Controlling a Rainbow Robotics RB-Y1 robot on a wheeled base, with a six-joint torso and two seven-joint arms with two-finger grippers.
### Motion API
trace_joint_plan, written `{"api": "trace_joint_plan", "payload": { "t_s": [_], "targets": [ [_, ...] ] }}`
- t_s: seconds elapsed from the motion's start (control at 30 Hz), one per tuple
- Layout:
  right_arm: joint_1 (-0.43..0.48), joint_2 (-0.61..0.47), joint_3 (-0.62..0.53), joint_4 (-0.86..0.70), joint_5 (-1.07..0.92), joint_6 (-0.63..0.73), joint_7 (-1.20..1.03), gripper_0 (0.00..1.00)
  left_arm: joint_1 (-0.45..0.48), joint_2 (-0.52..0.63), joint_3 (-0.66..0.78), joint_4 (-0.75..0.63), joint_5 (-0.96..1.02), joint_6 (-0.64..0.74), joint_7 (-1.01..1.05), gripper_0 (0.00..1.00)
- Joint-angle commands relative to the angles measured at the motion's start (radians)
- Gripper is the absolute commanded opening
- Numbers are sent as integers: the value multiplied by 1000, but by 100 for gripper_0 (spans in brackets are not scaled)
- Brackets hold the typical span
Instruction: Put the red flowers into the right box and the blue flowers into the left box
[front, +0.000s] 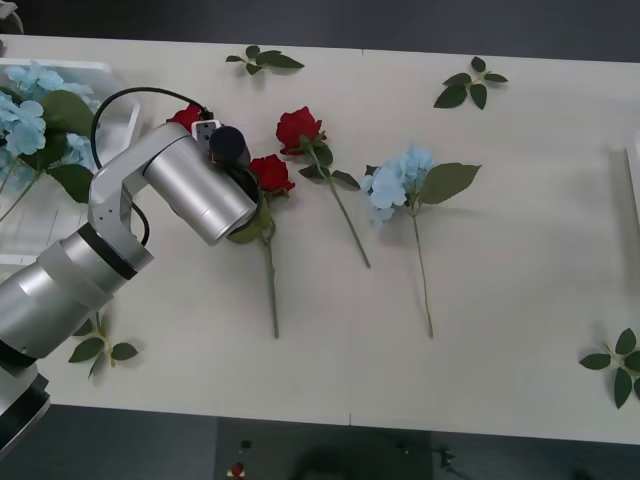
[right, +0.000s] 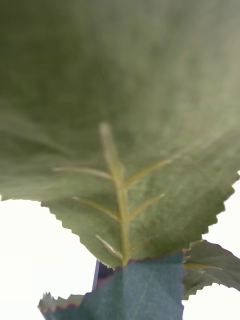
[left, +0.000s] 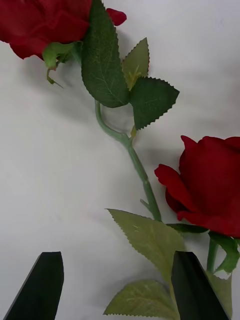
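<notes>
Left gripper (left: 117, 285), fingers spread, hovers just beside red flowers (left: 210, 187).

A long white table (front: 500, 330) runs almost the full width of the front view, with a thin seam crossing it near the middle. Even light falls on it and shadows are soft. Beyond its far edge lies a dark band; below its near edge, dark grey floor (front: 150, 445).

Left tool (left: 117, 285) open over bare table (left: 55, 180) — rose leaves (left: 150, 240) crowd one finger.
</notes>
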Motion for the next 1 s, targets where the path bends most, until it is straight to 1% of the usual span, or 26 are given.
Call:
{"api": "trace_joint_plan", "payload": {
  "t_s": [0.03, 0.3, 0.33, 0.4, 0.47, 0.5, 0.53, 0.57, 0.6, 0.63, 0.67, 0.83, 1.0],
  "targets": [
    [-16, -26, -14, 78, 3, -23, -46, 0, 13, 3, 23, -5, -17, -4, -22, 62],
    [30, -20, -14, 161, 8, -104, -55, 0, 19, 2, -9, -7, -16, 6, -31, 63],
    [35, -17, -14, 164, 6, -117, -55, 0, 19, -2, -11, -7, -17, 8, -31, 67],
    [42, -12, -14, 168, 3, -134, -58, 0, 24, -6, -11, -7, -17, 8, -36, 81],
    [45, -9, -14, 170, -3, -149, -63, 0, 24, -14, -11, -5, -14, 8, -44, 91],
    [44, -6, -14, 170, -5, -150, -65, 3, 27, -15, -11, -7, -14, 6, -47, 95],
    [45, -4, -14, 170, -9, -152, -66, 28, 27, -20, -11, -7, -10, 6, -51, 98],
    [44, -1, -14, 172, -17, -152, -69, 59, 27, -23, -11, -5, -5, 6, -56, 100],
    [44, 0, -14, 170, -29, -153, -71, 73, 27, -23, -11, -5, 0, 6, -58, 100],
    [45, -1, -14, 170, -42, -153, -71, 83, 28, -23, -11, -5, 1, 8, -59, 100],
    [44, -1, -14, 165, -72, -153, -72, 100, 31, -23, -11, -5, 1, 6, -65, 100],
    [44, 6, -14, 142, -124, -155, -65, 100, 53, -25, -11, -4, -5, 6, -84, 100],
    [45, 6, -14, 43, -143, -126, -52, 100, 80, -28, -11, -4, -7, 0, -102, 100]
  ]
}}
